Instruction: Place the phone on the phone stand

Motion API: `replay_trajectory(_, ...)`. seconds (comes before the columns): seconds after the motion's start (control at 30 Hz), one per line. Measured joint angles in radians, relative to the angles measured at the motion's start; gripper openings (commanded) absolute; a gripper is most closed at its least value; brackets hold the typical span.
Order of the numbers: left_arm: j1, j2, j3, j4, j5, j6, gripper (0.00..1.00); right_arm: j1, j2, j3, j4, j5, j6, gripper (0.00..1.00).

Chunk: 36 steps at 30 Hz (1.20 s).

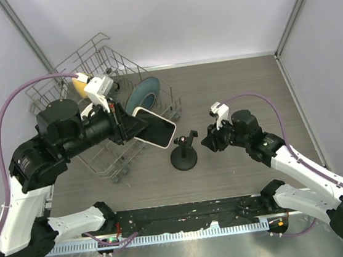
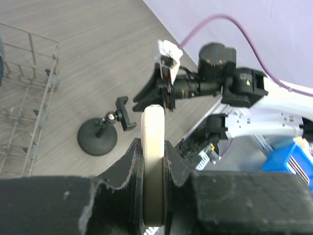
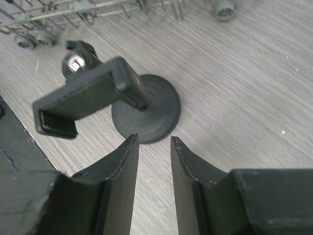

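Note:
My left gripper (image 1: 129, 128) is shut on the phone (image 1: 156, 128), held in the air beside the rack, screen up and tilted. In the left wrist view the phone's pale edge (image 2: 153, 134) stands between the jaws. The black phone stand (image 1: 184, 154) stands on the table just right of and below the phone, also seen in the left wrist view (image 2: 100, 136). My right gripper (image 1: 212, 139) is open and empty, hovering just right of the stand. In the right wrist view its fingertips (image 3: 131, 147) frame the stand's disc base (image 3: 156, 115), with the clamp head (image 3: 80, 95) to the left.
A grey wire dish rack (image 1: 104, 111) stands at the back left with a teal plate (image 1: 141, 93) and a yellow item (image 1: 80, 86) in it. Its feet show in the right wrist view (image 3: 34, 39). White walls enclose the table.

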Motion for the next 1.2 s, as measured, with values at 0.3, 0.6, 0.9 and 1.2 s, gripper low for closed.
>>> replay_trajectory(0.3,0.000,-0.006,-0.113,-0.001,0.126,0.026,0.00,0.000,0.019,-0.021,0.175,-0.051,-0.034,0.44)
replay_trajectory(0.6,0.000,-0.017,-0.170,0.012,0.175,0.028,0.00,0.000,0.049,-0.041,0.292,-0.084,-0.089,0.39)
replay_trajectory(0.9,0.000,-0.035,-0.214,0.029,0.199,0.026,0.00,0.000,0.077,-0.050,0.353,-0.161,-0.118,0.25)
replay_trajectory(1.2,0.000,-0.034,-0.243,0.048,0.208,0.026,0.00,-0.002,0.101,-0.051,0.367,-0.223,-0.132,0.01)
